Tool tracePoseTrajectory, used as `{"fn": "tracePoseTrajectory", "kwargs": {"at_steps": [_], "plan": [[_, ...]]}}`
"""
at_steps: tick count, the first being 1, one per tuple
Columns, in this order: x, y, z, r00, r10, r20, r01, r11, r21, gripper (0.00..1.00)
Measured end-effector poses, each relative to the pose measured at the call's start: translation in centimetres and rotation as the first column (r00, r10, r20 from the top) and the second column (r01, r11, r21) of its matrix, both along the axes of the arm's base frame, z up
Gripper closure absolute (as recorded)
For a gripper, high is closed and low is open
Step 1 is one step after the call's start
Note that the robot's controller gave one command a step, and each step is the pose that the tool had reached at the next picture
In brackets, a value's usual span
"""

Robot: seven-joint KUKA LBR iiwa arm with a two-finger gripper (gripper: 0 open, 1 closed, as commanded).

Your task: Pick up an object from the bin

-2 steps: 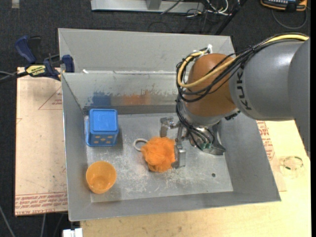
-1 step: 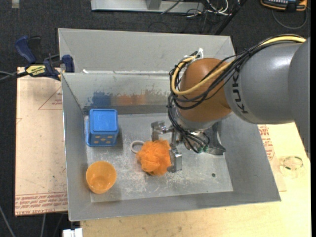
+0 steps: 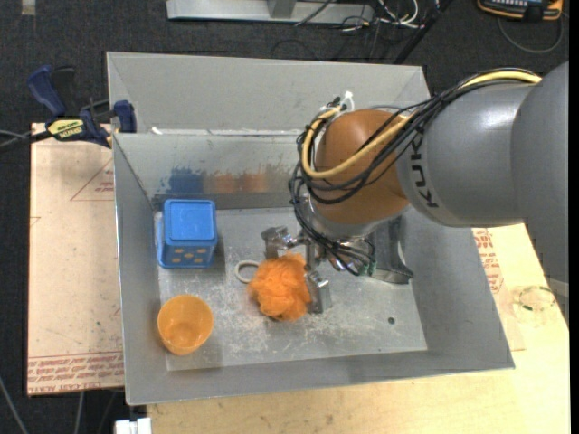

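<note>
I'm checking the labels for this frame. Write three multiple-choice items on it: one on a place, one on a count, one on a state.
1. Where in the grey metal bin is the gripper?
A. far left corner
B. middle
C. front right corner

2. How many loose orange things lie on the bin floor?
A. one
B. four
C. two

3. How does the orange plastic cup stand?
A. upright, mouth up
B. upside down
C. on its side

Key:
1 B, the gripper hangs over the fluffy orange ball mid-bin.
2 C, the ball and the cup are the only two.
3 A, the cup's round open mouth faces up.
</note>
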State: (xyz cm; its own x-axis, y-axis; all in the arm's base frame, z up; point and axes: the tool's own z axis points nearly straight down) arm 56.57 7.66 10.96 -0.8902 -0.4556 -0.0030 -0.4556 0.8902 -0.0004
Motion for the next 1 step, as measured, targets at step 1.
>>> {"fn": "tracePoseTrajectory", "kwargs": {"at_steps": [1], "plan": [[-2.73, 1.27, -3.25, 0.951, 0.308, 0.007, -0.308, 0.951, 0.004, 1.00]]}}
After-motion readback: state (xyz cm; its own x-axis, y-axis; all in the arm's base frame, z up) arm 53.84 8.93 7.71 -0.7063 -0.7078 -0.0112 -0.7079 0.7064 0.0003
